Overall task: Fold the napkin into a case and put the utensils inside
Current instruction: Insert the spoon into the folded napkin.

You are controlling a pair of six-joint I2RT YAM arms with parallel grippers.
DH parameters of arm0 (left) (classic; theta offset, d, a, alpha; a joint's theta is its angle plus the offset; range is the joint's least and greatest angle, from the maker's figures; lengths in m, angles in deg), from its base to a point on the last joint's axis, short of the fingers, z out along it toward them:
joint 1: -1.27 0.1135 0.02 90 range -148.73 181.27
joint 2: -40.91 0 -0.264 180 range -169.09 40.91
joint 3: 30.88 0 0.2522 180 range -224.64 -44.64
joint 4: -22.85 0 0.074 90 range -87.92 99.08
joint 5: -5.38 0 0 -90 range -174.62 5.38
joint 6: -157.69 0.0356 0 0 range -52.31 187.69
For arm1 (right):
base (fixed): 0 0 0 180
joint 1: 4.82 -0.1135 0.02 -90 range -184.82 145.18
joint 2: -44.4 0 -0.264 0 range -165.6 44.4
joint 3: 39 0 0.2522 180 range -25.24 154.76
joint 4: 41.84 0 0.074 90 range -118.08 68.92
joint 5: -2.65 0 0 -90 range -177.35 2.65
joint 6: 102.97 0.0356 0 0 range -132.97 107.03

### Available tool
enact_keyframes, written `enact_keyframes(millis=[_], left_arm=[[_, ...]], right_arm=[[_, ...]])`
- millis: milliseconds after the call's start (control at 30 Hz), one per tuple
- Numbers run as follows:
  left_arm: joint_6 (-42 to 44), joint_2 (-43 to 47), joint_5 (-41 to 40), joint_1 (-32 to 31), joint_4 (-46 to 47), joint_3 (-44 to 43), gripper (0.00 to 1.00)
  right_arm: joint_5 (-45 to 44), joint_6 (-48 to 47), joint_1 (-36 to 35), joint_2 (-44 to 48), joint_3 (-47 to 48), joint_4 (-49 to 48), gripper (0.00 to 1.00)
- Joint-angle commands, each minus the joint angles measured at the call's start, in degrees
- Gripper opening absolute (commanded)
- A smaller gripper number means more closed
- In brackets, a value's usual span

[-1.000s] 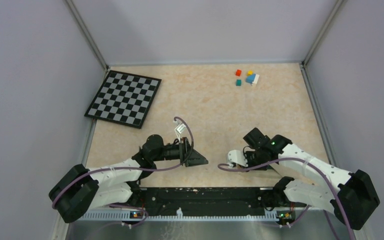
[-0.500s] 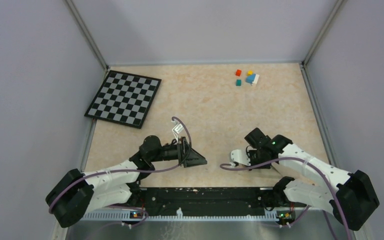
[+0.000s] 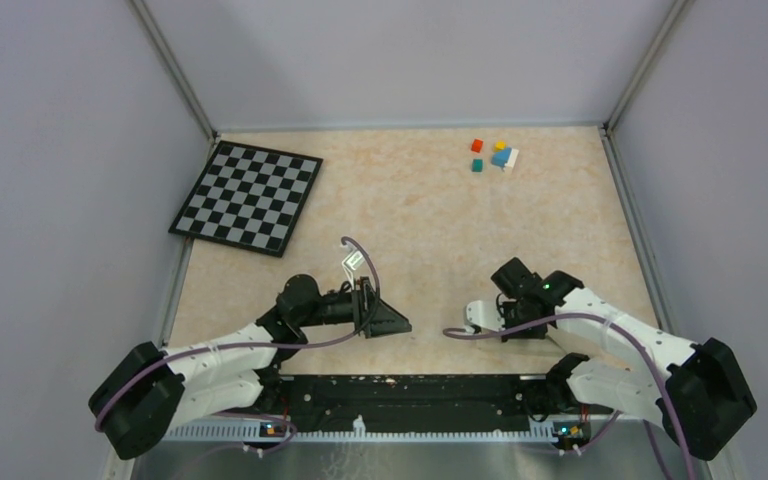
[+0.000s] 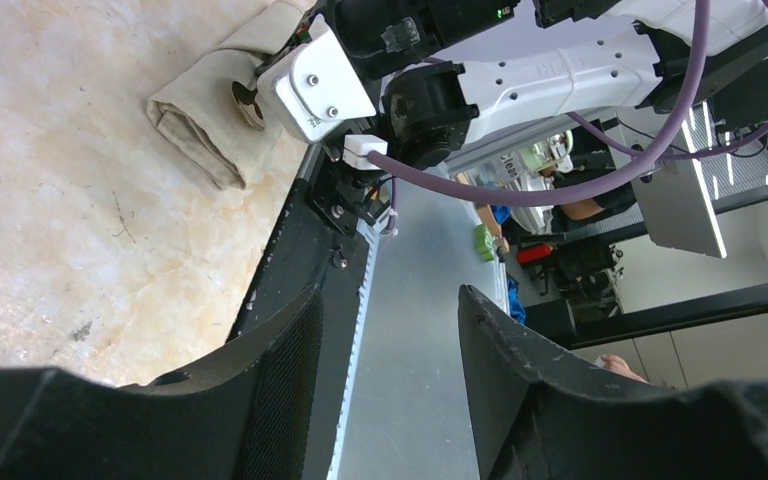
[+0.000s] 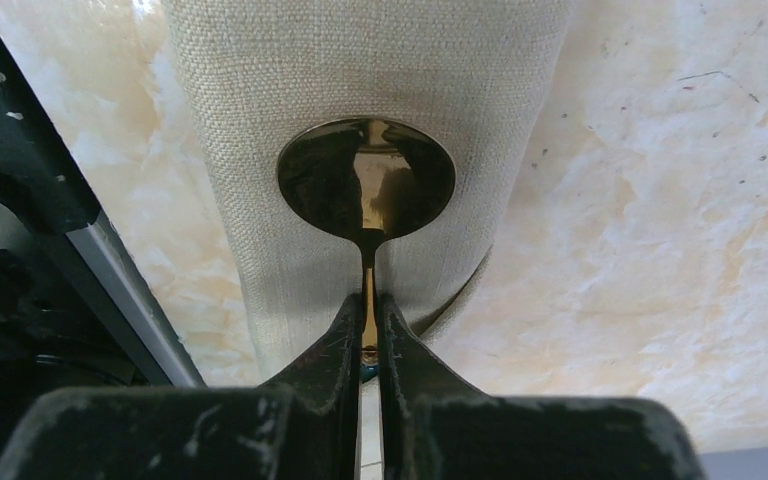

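Note:
The napkin (image 5: 360,80) lies as a narrow folded beige strip, the case, near the table's front edge; the left wrist view shows it (image 4: 195,125) beside the right wrist. A spoon's shiny round bowl (image 5: 365,180) rests on top of the cloth. My right gripper (image 5: 368,305) is shut on the spoon's thin neck, and a bit of teal handle shows between the fingers. In the left wrist view the spoon's head (image 4: 250,103) pokes out over the cloth. My left gripper (image 4: 388,295) hangs open and holds nothing; it sits left of the napkin (image 3: 397,322). No other utensils are in view.
A black-and-white checkerboard (image 3: 247,197) lies at the far left. Several small coloured cubes (image 3: 495,155) sit at the far right. The black base rail (image 3: 400,390) runs along the near edge, just in front of the napkin. Grey walls close in the table on three sides.
The right gripper, still shut on the spoon, has shifted slightly right. The left arm has drawn back a little toward its base, jaws unchanged.

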Motion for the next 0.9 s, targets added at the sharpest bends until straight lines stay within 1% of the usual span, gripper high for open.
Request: enact_keyframes(millis=[0, 433, 533, 667, 700, 800, 867], left_arm=[[-0.1, 1.5, 0.2, -0.2, 2.7, 1.0, 0.58], [-0.7, 0.7, 0.1, -0.2, 3.7, 1.5, 0.58], [-0.7, 0.9, 0.0, -0.2, 3.4, 1.4, 0.59], [-1.0, 1.9, -0.2, -0.2, 2.2, 1.5, 0.63], [-1.0, 2.4, -0.4, -0.2, 1.3, 1.4, 0.64], [-0.1, 4.6, -1.3, -0.1, -3.2, 0.9, 0.68], [0.4, 6.5, -2.5, -0.1, -8.7, 0.2, 0.71]], right_arm=[[-1.3, 0.6, 0.8, 0.0, 0.4, -2.0, 0.0], [-1.0, 3.5, 0.9, -1.7, 2.0, -7.4, 0.01], [-1.7, 3.6, 0.9, -1.5, 1.5, -7.6, 0.13], [-1.9, 3.6, 0.9, 0.7, 1.3, -6.8, 0.37], [-1.5, 3.6, 0.9, 1.4, 1.4, -6.3, 0.41], [0.4, 4.1, 0.8, 3.8, 2.4, -4.5, 0.47], [2.3, 4.8, 0.6, 6.0, 3.8, -2.6, 0.49]])
